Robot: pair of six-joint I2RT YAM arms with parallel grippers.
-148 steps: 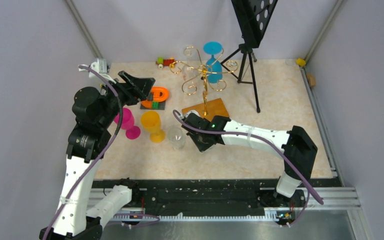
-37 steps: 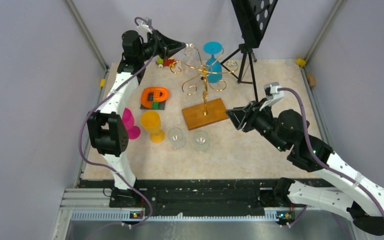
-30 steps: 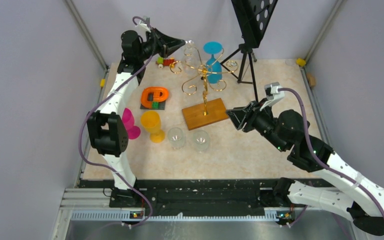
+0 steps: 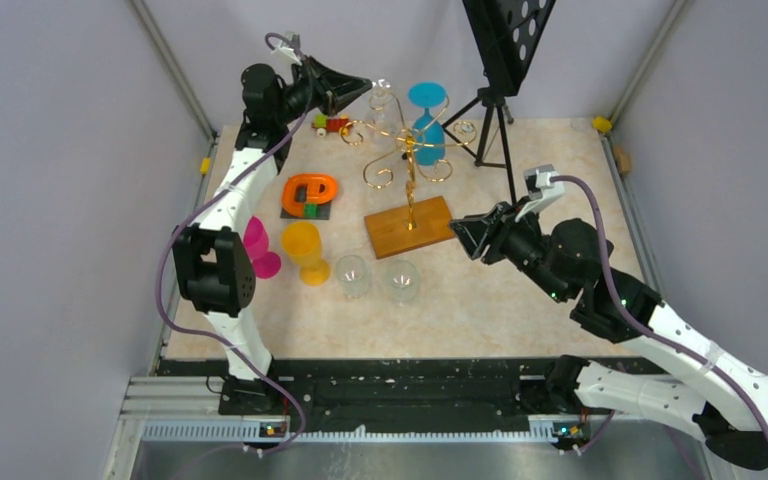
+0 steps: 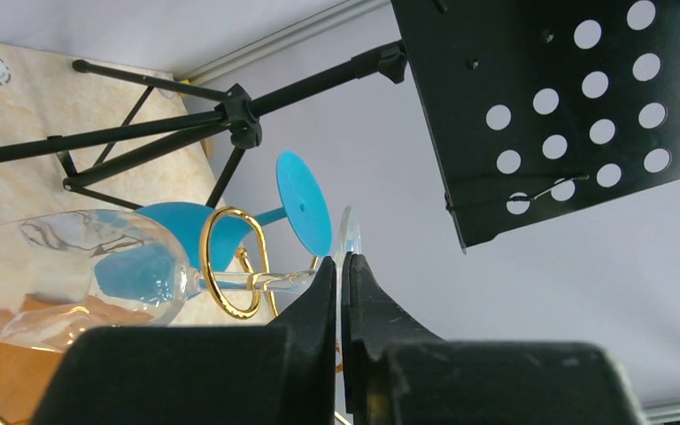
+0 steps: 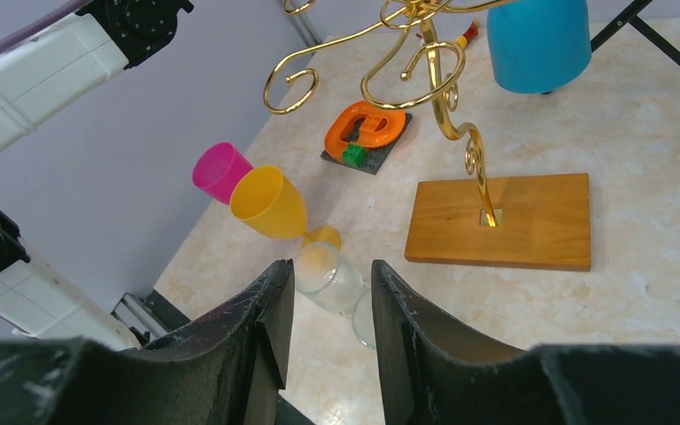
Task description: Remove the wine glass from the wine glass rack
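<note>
Hanging on one rack [image 4: 409, 182]: one clear glass [image 5: 80, 274], one blue glass [image 4: 427, 135].

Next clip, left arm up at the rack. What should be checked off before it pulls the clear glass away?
1. Left tool shut on the foot of the clear glass: ok.
2. Stem free of the gold loop on the rack: not ok, it sits through the loop.
3. Blue glass out of the pull path: cannot tell.
4. Right tool open, empty, apart from the rack: ok.
5. Wooden base flat on the table: ok.
</note>
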